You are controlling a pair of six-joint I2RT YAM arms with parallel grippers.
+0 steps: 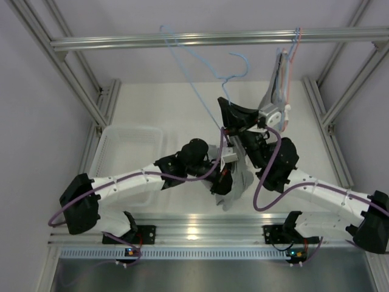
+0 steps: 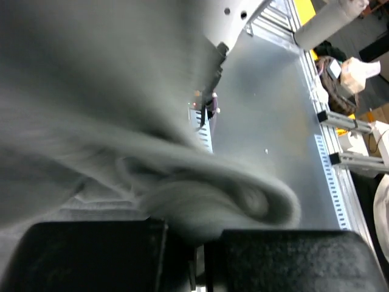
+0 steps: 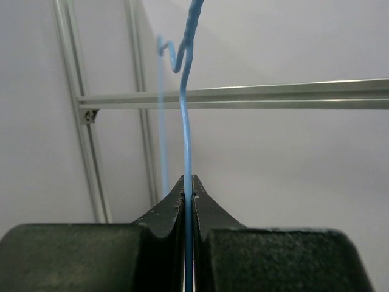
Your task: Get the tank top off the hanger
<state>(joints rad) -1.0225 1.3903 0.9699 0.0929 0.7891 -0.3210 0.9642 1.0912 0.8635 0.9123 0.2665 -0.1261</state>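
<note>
The hanger (image 1: pixel 194 85), made of thin light-blue wire, is held tilted in mid-air with one shoulder corner uppermost. One straight run of the wire is pinched between the closed jaws of the right gripper (image 3: pixel 188 182). The tank top (image 1: pixel 234 182), of plain grey fabric, is bunched below the hanger and clamped in the left gripper (image 2: pixel 185 238). Whether it is still threaded on the wire cannot be told.

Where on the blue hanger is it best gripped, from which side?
Probably the straight wire run of the blue hanger, approached from its lower end, jaws closing across it. The wire is thin and straight there, so they pinch squarely, as the right gripper does, clear of the hook.
</note>
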